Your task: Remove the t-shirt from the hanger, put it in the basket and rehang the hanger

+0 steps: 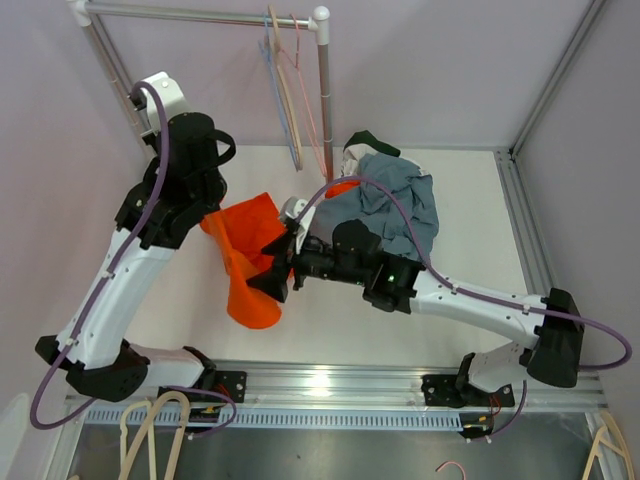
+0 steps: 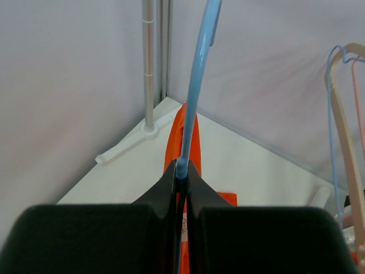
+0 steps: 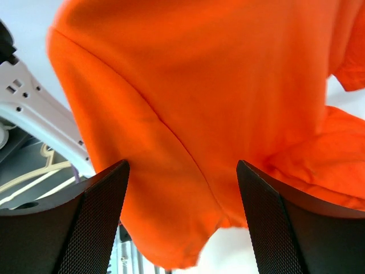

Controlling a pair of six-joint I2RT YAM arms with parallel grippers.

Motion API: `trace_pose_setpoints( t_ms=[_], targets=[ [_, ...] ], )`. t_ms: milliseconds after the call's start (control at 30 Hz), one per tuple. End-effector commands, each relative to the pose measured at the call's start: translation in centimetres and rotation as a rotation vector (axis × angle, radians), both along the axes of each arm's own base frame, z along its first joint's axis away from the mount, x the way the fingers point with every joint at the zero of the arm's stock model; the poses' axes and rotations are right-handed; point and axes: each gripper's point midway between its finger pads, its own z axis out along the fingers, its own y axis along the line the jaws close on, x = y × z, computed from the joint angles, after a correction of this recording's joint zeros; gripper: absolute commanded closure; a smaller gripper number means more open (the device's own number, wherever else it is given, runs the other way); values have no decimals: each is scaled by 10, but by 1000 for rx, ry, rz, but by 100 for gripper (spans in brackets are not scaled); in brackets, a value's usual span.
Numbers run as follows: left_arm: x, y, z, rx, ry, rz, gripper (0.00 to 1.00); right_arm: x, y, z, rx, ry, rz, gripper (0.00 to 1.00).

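Left gripper (image 2: 181, 172) clamping blue hanger (image 2: 197, 85), orange t-shirt (image 3: 199, 97) draped

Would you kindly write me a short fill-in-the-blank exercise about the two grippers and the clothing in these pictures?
1. The left gripper is shut on a light ___ hanger.
2. The t-shirt facing the right gripper is ___ in colour.
3. The right gripper's jaws stand ___, holding nothing.
4. The pile of clothes lies on the table to the robot's ___ of the t-shirt.
Missing words: blue; orange; open; right.
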Motion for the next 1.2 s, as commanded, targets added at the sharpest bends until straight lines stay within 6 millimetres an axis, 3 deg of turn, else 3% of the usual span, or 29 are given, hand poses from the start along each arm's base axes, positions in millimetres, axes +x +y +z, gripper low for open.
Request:
trace_pose_setpoints(
  t_ms=[0,200,400,433,467,500,567,600,633,667,733,900,1100,1133,1167],
  targets=[
    [-6,4,-7,-21,-15,40,99,-9,19,46,121,-86,33,20],
    [3,3,-13,46,1,73,99,-30,26,45,89,-99,53,19],
    [14,-6,-16,21,-14,58,99,-28,35,32,73,-69,31,23],
    [14,-7,-16,17,-12,54,99,-25,38,28,63,-64,22,44],
    [14,-7,-17,16,-9,53,99,-19,43,25,50,-59,0,59],
    [15,-8,-17,18,-7,52,99,-17,45,21,35,-56,-9,82],
    [15,-7,-17,22,-9,57,99,-13,47,15,17,-50,-26,94],
    [15,-7,-17,22,-9,56,99,-9,47,14,7,-48,-47,93],
    [15,-8,-16,19,-12,54,99,-7,47,14,5,-49,-55,83],
    [15,-8,-16,16,-14,49,99,-6,47,13,3,-50,-59,83],
    [15,-9,-15,11,-18,34,99,-3,46,13,0,-48,-78,100],
    [26,-9,-15,55,-20,56,99,-9,33,12,-32,-48,-84,100],
    [53,-3,-28,63,-4,83,99,-28,-12,3,-71,-20,-126,100],
    [58,-3,-29,62,-6,79,99,-34,-23,10,-55,-18,-131,100],
    [65,0,-32,72,5,90,99,-36,-30,-3,-76,-1,-150,100]
  ],
)
